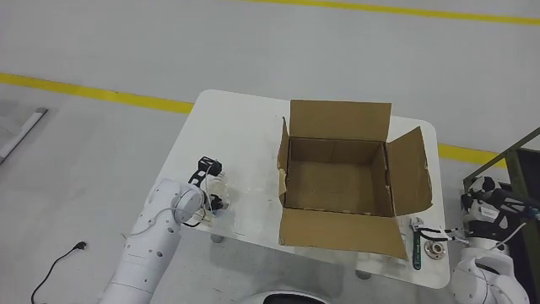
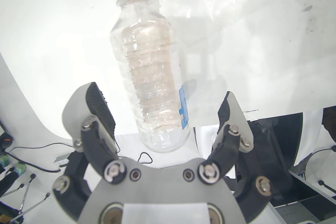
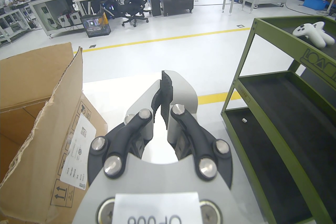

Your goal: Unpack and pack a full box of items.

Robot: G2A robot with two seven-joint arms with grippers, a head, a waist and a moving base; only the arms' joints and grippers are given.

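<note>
Open cardboard box (image 1: 337,230) on white table (image 1: 240,135), flaps splayed; clear white-capped bottle (image 2: 149,72) flat at its edge.

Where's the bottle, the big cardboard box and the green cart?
bottle (image 2: 149,78), left wrist view, middle of its clear body.
cardboard box (image 1: 337,230), top view, its near flap.
green cart (image 3: 240,68), right wrist view, its corner post.

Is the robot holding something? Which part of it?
Nothing is held. The left gripper is open, with the bottle's bottom end between its jaws, untouched. The right gripper is shut and empty.
</note>
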